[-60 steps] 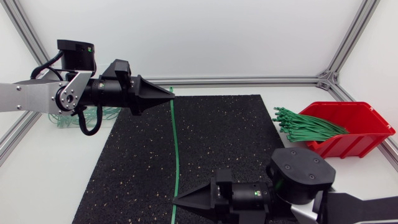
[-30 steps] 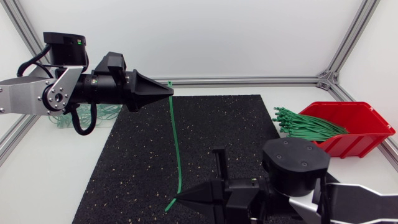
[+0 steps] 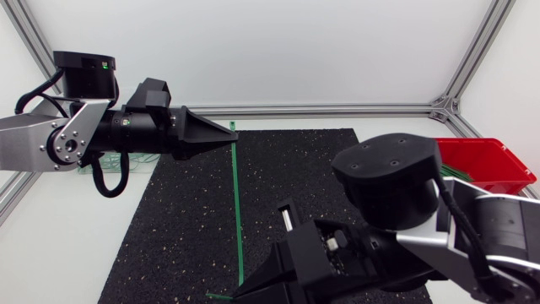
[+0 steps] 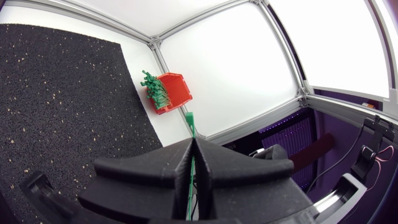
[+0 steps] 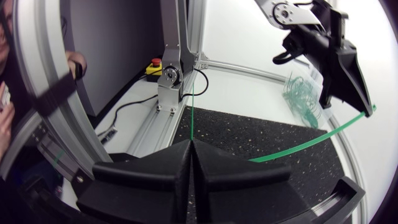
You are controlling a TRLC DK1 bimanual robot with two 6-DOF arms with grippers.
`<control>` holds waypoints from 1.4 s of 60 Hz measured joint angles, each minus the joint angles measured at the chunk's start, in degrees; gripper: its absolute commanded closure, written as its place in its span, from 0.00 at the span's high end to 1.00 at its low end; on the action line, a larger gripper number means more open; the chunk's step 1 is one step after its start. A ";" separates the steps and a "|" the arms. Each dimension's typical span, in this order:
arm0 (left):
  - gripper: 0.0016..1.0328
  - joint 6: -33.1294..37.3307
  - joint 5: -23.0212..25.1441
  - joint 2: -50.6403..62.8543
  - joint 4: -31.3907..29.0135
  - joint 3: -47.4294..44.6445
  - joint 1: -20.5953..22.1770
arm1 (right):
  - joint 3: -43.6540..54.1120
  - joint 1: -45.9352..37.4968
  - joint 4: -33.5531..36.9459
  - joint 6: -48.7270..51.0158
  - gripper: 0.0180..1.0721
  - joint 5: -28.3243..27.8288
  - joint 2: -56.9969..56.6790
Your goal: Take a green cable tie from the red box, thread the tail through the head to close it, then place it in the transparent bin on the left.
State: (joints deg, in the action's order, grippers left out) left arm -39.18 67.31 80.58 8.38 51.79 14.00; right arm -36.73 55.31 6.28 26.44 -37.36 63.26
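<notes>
- The left gripper [image 3: 231, 132] reaches in over the far edge of the mat [image 3: 181, 224]. Its two matte black wedge fingers are pressed tip to tip on one end of the cable tie [image 3: 236, 203].
- In the left wrist view the thin green strip runs along the seam between the closed fingers of the left gripper [image 4: 194, 142], and a short flat end pokes out ahead of the tips.
- The cable tie is a narrow, flat, glossy green plastic band. It stretches nearly straight across the coarse, black, light-speckled mat from one gripper to the other.
- The right gripper [image 3: 240, 292] sits at the near edge of the mat, its wedges clamped on the tie's other end. A short stub sticks out beside the tips.
- The red box [image 3: 498, 159] is a smooth, open-fronted plastic bin at the right, close beside the mat. A bundle of green ties [image 4: 151, 86] bristles out of its mouth.
</notes>
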 measured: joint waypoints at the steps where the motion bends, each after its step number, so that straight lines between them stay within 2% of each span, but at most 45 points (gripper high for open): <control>1: 0.04 0.04 -0.22 -0.33 0.00 -0.17 0.13 | -0.48 0.00 0.63 -1.44 0.05 -0.11 -0.24; 9: 0.04 0.22 -1.70 -3.37 -0.02 -1.81 1.33 | -2.82 0.00 4.70 -13.31 0.05 -0.52 -3.02; 18: 0.04 0.24 -4.66 -8.20 0.04 -4.17 4.35 | -6.08 -0.02 10.93 -21.14 0.05 -2.21 -4.83; 30: 0.04 -0.26 -9.31 -16.61 0.17 -6.99 9.46 | -10.45 -1.44 12.94 -34.05 0.05 -11.69 -4.87; 39: 0.04 -2.19 -13.40 -22.51 0.44 -8.50 13.90 | -13.14 -3.41 13.25 -47.12 0.05 -16.68 -4.87; 45: 0.04 -3.87 -15.72 -26.29 0.50 -9.38 16.06 | -14.69 -4.50 13.35 -54.71 0.05 -17.75 -4.87; 63: 0.04 -4.79 -24.70 -34.62 0.94 -13.46 23.74 | -20.17 -4.70 16.61 -69.55 0.05 -18.99 -5.49; 75: 0.04 -4.28 -30.51 -37.07 4.13 -16.22 28.00 | -24.33 -7.26 17.75 -78.05 0.05 -25.57 -4.98; 84: 0.04 -3.37 -32.30 -37.22 6.29 -16.50 28.57 | -27.15 -10.38 19.69 -82.31 0.05 -28.87 -3.19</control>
State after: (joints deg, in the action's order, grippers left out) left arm -42.54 35.00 43.35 14.68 35.29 42.57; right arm -63.88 44.93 25.98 -55.88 -66.24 60.07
